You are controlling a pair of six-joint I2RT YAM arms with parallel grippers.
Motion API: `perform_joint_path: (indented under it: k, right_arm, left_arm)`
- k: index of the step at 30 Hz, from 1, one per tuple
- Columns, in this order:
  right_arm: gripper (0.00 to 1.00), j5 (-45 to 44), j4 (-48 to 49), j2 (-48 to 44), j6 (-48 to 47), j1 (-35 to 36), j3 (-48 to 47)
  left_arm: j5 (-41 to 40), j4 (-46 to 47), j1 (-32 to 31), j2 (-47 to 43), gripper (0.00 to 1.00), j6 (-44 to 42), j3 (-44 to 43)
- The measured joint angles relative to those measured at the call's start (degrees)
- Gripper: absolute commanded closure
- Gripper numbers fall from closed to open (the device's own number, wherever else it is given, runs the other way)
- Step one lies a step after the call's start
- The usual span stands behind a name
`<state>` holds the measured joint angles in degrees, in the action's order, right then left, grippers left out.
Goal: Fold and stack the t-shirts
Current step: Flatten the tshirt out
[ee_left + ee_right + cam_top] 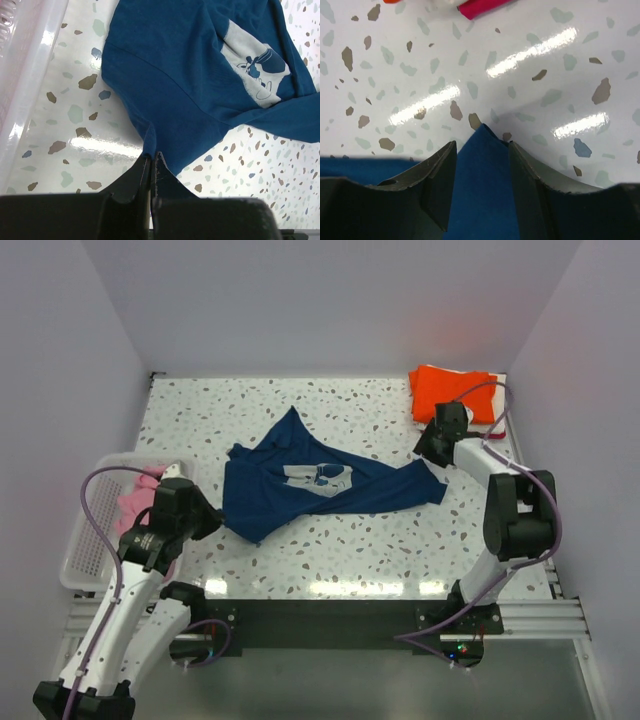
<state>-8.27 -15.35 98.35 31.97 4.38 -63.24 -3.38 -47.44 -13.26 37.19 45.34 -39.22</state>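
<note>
Navy t-shirt (300, 495), crumpled, seemingly half-spread.

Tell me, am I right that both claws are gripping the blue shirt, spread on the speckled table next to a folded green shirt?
Nearly: the top external view shows the folded shirt is orange, not green, and only the left claw is gripping the blue shirt. The blue shirt does lie between both claws.

walls (300, 300): plain pale lavender, 3 sides | table (380, 540): white terrazzo w/ grey-brown flecks, glossy (glare streaks along near edge) | basket (85, 560): white slatted plastic, left edge | front: black rail (320, 620) on alu frame | light: even, overhead
</note>
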Motion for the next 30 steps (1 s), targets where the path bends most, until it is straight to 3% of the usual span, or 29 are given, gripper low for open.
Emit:
perform_joint_path:
  k: [7, 14, 21, 27, 30]
  right_arm:
    - [0.51, -5.81, -1.44, 4.79, -1.05, 3.15, -6.25]
    - [0.54, -9.29, -3.98, 7.15, -1.55, 4.02, -6.60]
    - [0.70, -10.12, -4.57, 8.11, -1.60, 4.04, -6.60]
    - [1.00, -10.21, -4.72, 8.22, -1.73, 4.15, -6.58]
    - [1.00, -10.21, -5.01, 7.91, -1.62, 4.20, -6.38]
  left_arm:
    - [0.22, 0.26, 0.00, 0.37, 1.00, -0.13, 0.00]
    - [0.26, 0.66, 0.00, 0.48, 1.00, -0.11, 0.00]
    - [0.28, 0.72, 0.00, 0.63, 1.00, -0.13, 0.00]
    - [0.26, 0.72, 0.00, 0.61, 1.00, -0.11, 0.00]
    - [0.22, 0.72, 0.00, 0.55, 1.00, -0.11, 0.00]
